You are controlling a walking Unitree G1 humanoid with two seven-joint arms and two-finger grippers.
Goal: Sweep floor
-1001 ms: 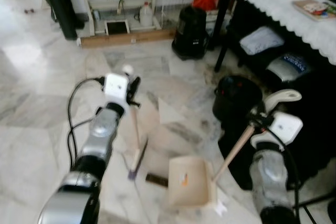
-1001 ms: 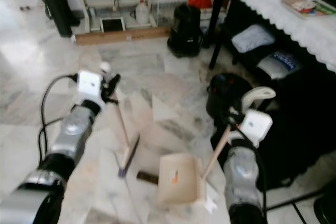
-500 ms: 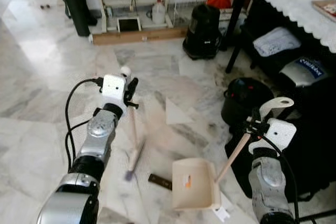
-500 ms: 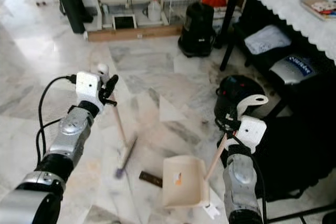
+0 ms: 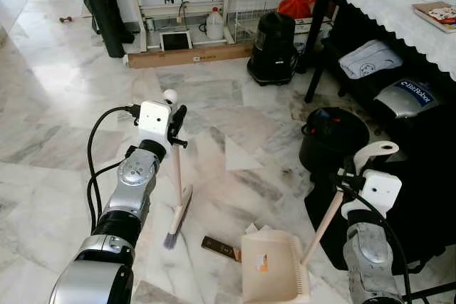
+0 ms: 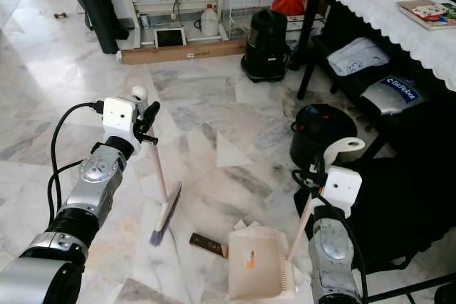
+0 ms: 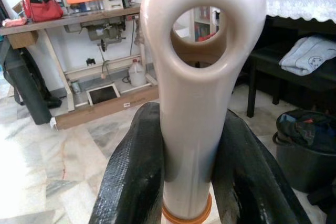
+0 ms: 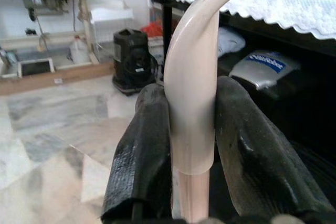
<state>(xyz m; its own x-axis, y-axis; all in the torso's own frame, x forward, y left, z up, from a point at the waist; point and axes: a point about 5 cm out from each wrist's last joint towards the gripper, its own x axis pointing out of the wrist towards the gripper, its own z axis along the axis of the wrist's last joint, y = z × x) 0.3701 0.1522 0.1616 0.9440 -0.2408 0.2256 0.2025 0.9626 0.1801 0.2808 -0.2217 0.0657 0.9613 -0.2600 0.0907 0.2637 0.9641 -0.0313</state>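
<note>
Left gripper (image 7: pixel 186 182) clamps the light, stiff broom (image 5: pixel 177 197) at its handle top; right gripper (image 8: pixel 191 182) likewise grips the dustpan (image 5: pixel 274 272) handle, both likely easy to steer.

A cream broom (image 5: pixel 177 190) stood nearly upright, bristles on the marble floor (image 5: pixel 64 147); a cream dustpan (image 5: pixel 274 270) rested flat nearby, empty, with paper scraps beside it.

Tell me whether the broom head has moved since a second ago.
Yes. The broom head has swung to the robot's left, widening its gap from the dark strip.
</note>
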